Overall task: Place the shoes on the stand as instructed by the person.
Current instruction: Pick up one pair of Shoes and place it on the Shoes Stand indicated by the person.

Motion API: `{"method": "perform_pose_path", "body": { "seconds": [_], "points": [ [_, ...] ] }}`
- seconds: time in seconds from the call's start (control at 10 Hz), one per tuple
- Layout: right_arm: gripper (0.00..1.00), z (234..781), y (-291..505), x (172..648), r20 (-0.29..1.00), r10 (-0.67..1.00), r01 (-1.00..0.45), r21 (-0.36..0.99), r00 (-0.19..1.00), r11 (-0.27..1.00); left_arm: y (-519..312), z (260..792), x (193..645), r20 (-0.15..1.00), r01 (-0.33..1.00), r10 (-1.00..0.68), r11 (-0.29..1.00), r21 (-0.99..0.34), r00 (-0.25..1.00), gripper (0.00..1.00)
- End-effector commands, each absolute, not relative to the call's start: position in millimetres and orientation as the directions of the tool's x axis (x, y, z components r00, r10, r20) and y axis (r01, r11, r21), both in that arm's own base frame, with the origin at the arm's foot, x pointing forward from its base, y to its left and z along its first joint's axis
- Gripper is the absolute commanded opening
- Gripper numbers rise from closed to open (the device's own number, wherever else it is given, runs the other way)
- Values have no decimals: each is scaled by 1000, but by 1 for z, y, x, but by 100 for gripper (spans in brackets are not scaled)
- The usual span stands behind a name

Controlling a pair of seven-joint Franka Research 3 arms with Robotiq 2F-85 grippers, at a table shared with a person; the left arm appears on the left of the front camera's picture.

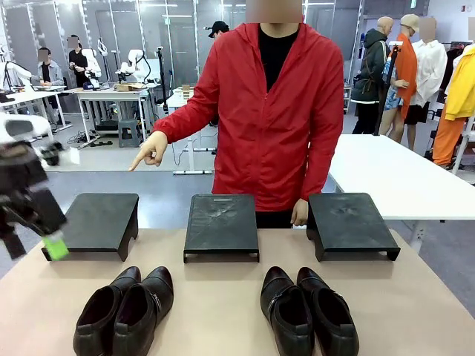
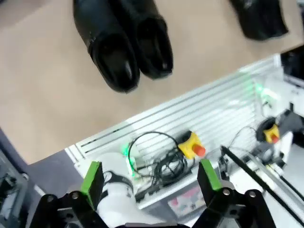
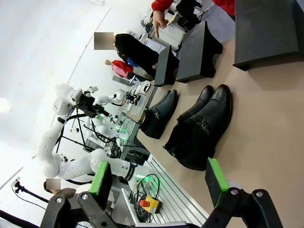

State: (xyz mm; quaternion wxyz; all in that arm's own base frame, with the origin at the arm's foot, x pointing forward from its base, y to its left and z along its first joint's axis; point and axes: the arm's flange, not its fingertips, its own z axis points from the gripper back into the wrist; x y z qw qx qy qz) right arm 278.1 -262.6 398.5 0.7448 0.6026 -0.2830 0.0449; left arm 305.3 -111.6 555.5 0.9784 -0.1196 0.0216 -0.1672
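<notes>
We see our left gripper (image 2: 149, 176) and right gripper (image 3: 159, 179) spread apart, empty; shoes (image 1: 122, 311) sit on the counter (image 1: 215, 297); the person's hand (image 1: 151, 152) points.

Bright, even ovhd light — wrist-view edges warped.

A person (image 1: 278, 111) at 12 o'clock across the tabletop wears a bright red zip-up hooded jacket over a black shirt. At 9 o'clock, the left end effector (image 1: 33, 243) is black with green pads (image 1: 56, 246). The right end effector (image 3: 159, 179) looks alike, with round screws (image 3: 56, 200) on its black linkage.
</notes>
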Motion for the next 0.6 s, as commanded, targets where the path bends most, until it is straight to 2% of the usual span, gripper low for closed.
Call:
{"method": "perform_pose_path", "body": {
  "seconds": [0.0, 0.1, 0.5],
  "points": [
    [100, 399, -263, 277, 481, -274, -417, 870, 833, 262, -126, 513, 298, 59, 218, -210, 958, -188, 976, 100],
    [100, 399, -263, 277, 481, -274, -417, 870, 833, 262, -131, 495, 295, 113, 176, -161, 973, -149, 981, 100],
    [100, 399, -263, 277, 481, -274, -417, 870, 833, 262, -144, 463, 296, 121, 157, -138, 975, -156, 983, 100]
  ]
}}
